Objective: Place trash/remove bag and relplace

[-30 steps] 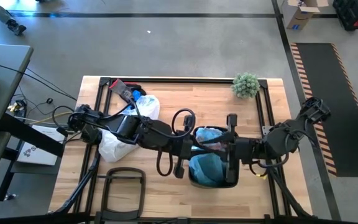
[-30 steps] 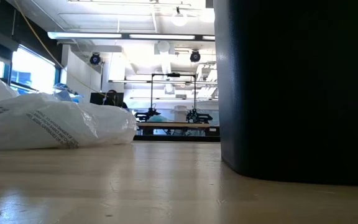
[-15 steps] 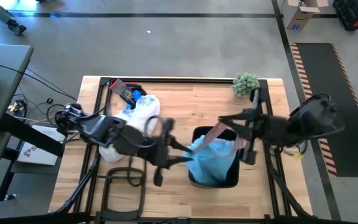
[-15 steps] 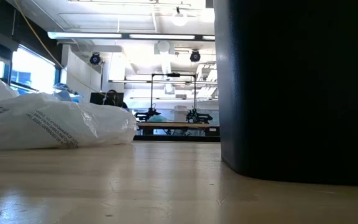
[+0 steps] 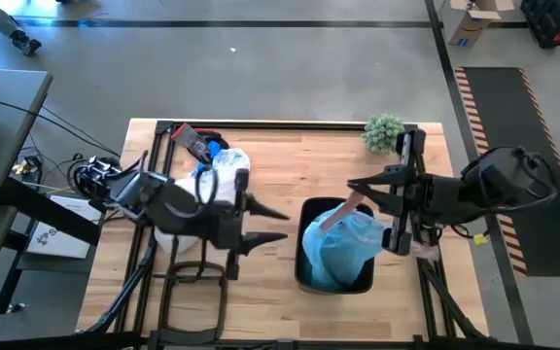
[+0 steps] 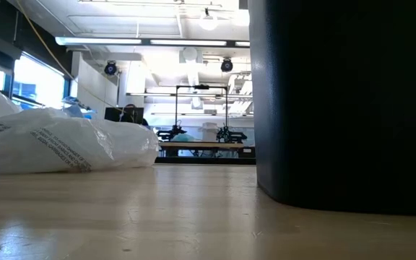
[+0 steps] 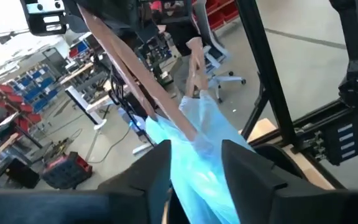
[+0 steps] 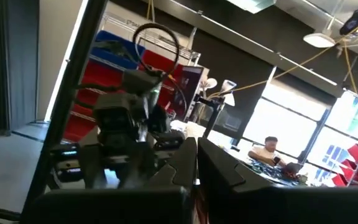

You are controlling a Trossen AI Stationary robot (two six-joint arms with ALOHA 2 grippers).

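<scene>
Left gripper has released the bag, bunched upright.

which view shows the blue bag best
The high view: the blue bag bulges whole from the black bin, its reddish tie toward the right gripper. The left wrist view shows part of it; the low and right wrist views show none.

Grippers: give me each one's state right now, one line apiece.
Left gripper: open, holding nothing, beside the black bin.
Right gripper: shut on the reddish tie of the blue bag.
</scene>
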